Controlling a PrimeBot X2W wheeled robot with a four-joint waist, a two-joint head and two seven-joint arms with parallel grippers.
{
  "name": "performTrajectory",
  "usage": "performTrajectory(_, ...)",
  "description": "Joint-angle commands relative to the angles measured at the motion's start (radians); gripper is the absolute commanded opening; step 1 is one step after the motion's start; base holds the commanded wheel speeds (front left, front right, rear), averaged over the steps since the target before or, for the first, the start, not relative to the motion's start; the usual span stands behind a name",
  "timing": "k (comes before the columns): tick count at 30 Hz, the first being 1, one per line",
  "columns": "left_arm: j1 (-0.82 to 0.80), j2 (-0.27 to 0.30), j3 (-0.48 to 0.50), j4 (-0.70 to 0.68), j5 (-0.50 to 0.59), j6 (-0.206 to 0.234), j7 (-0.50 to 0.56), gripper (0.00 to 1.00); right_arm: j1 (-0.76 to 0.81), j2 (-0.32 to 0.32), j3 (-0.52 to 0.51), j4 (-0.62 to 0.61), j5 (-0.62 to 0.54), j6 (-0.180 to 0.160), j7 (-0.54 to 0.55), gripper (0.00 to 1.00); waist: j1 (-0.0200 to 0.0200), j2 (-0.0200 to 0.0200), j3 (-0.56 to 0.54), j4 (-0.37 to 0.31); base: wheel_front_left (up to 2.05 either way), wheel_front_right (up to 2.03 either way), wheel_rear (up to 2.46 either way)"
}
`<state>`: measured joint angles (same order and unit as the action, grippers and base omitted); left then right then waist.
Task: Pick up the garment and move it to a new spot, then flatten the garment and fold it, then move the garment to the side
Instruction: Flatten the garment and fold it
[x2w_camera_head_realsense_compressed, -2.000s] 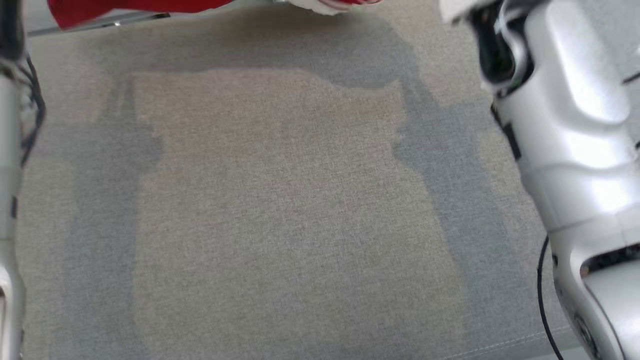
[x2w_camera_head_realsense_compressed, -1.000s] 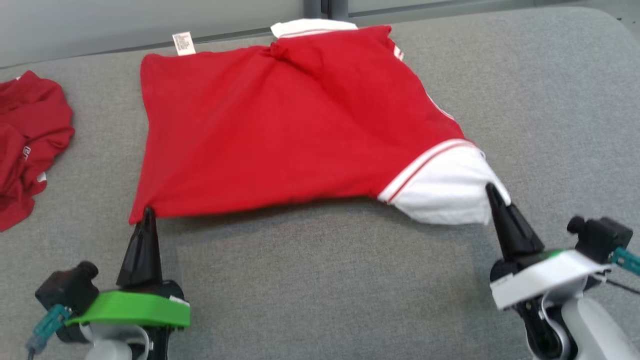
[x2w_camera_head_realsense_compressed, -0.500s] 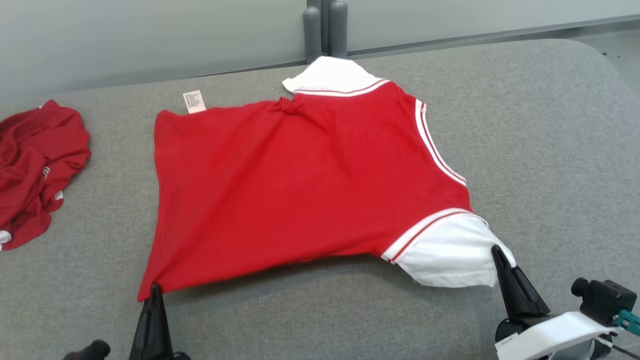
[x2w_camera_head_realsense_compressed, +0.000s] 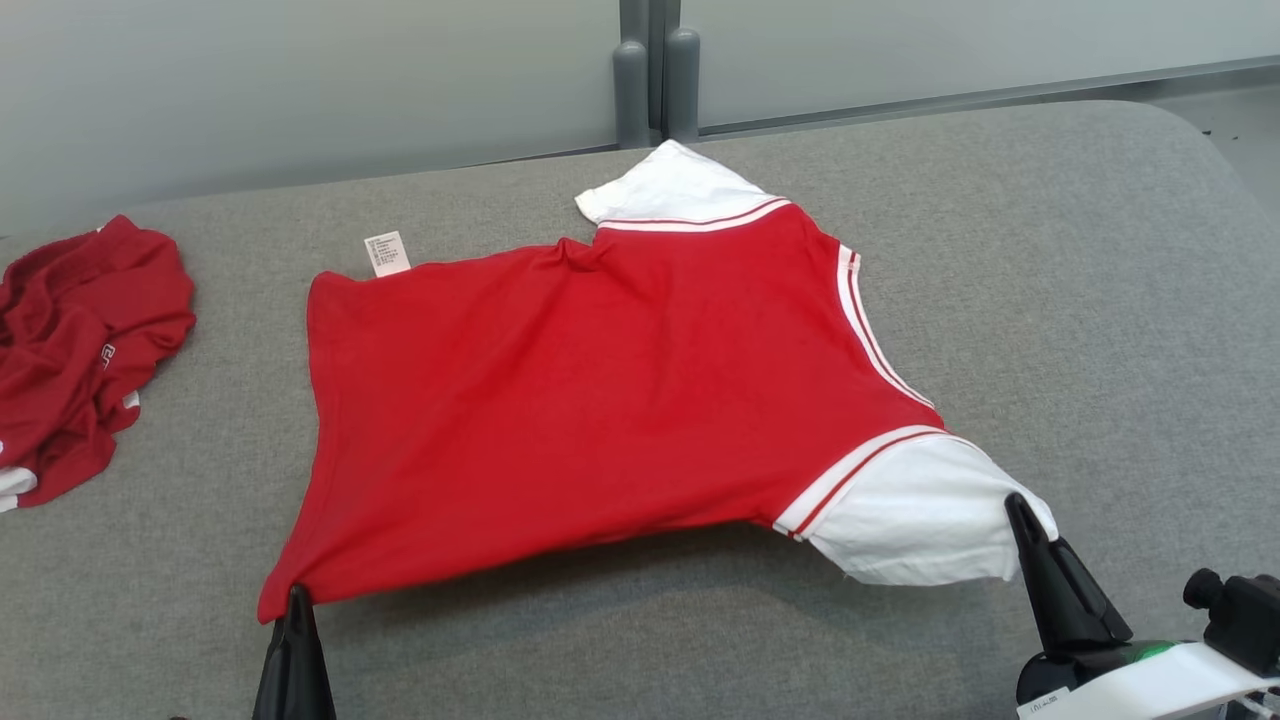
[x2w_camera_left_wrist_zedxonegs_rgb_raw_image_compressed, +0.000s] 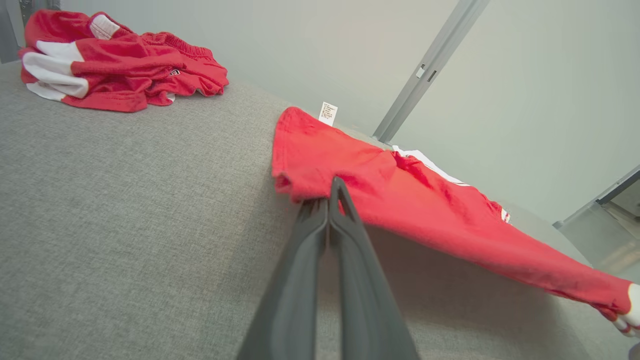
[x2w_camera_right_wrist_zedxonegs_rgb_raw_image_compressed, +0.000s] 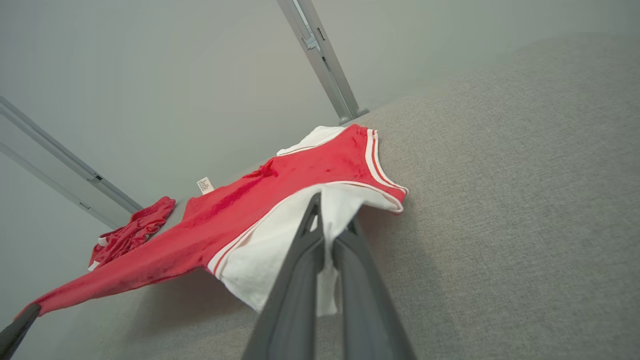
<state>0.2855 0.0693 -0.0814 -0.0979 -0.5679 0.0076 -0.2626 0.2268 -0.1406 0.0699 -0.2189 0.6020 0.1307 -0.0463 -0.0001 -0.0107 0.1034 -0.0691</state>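
A grey fabric-covered surface (x2w_camera_head_realsense_compressed: 1080, 300) runs back to a pale wall panel (x2w_camera_head_realsense_compressed: 300, 90), with two grey posts (x2w_camera_head_realsense_compressed: 631, 90) at its far edge. The garment (x2w_camera_head_realsense_compressed: 600, 400), a red shirt with white sleeves, lies spread across the middle. Its far white sleeve (x2w_camera_head_realsense_compressed: 670, 185) is close to the back edge just below the posts, and a small white label (x2w_camera_head_realsense_compressed: 386, 253) sticks out at the far left corner. The left gripper (x2w_camera_head_realsense_compressed: 297, 600) is pinched tight on the near left hem corner (red cloth sits between its tips in the left wrist view). The right gripper (x2w_camera_head_realsense_compressed: 1018, 505) is clamped on the near white sleeve (x2w_camera_head_realsense_compressed: 910, 520). The shirt's near edge between the two grips is raised off the surface, with shadow beneath it. A crumpled red heap (x2w_camera_head_realsense_compressed: 80, 340) sits at the left edge, apart from the shirt. Bare grey surface lies open to the shirt's right and along the near side.
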Motion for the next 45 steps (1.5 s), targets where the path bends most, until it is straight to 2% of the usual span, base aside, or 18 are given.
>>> performTrajectory(1, 0.01, -0.004, 0.003, -0.008, 0.008, 0.003, -0.003, 0.0, 0.014, -0.001, -0.006, -0.012, -0.005, 0.0, 0.005, 0.0, 0.0001, 0.0107, -0.001, -0.003, 0.0, 0.0, 0.0)
performTrajectory(7, 0.023, -0.005, -0.002, -0.032, 0.0, 0.009, -0.001, 0.0, 0.034, 0.019, -0.018, -0.053, 0.001, 0.0, 0.042, 0.0, 0.0001, 0.0107, 0.004, -0.009, 0.0, 0.0, 0.0)
performTrajectory(19, -0.09, 0.006, -0.034, 0.126, -0.013, -0.026, 0.021, 0.0, -0.049, 0.027, 0.017, 0.17, 0.035, 0.0, 0.022, 0.0, 0.0001, 0.0107, 0.016, 0.014, 0.0, 0.0, 0.0)
performTrajectory(35, -0.396, -0.006, -0.073, 0.524, -0.051, -0.081, 0.023, 0.0, -0.231, 0.028, -0.005, 0.392, 0.052, 0.0, 0.005, 0.0, 0.0001, 0.0107, -0.068, 0.025, 0.0, 0.0, 0.0)
performTrajectory(45, -0.598, -0.001, -0.079, 0.778, -0.022, -0.101, 0.004, 0.0, -0.471, 0.025, 0.039, 0.64, -0.002, 0.0, -0.024, 0.0, 0.0001, 0.0107, -0.044, 0.033, 0.0, 0.0, 0.0)
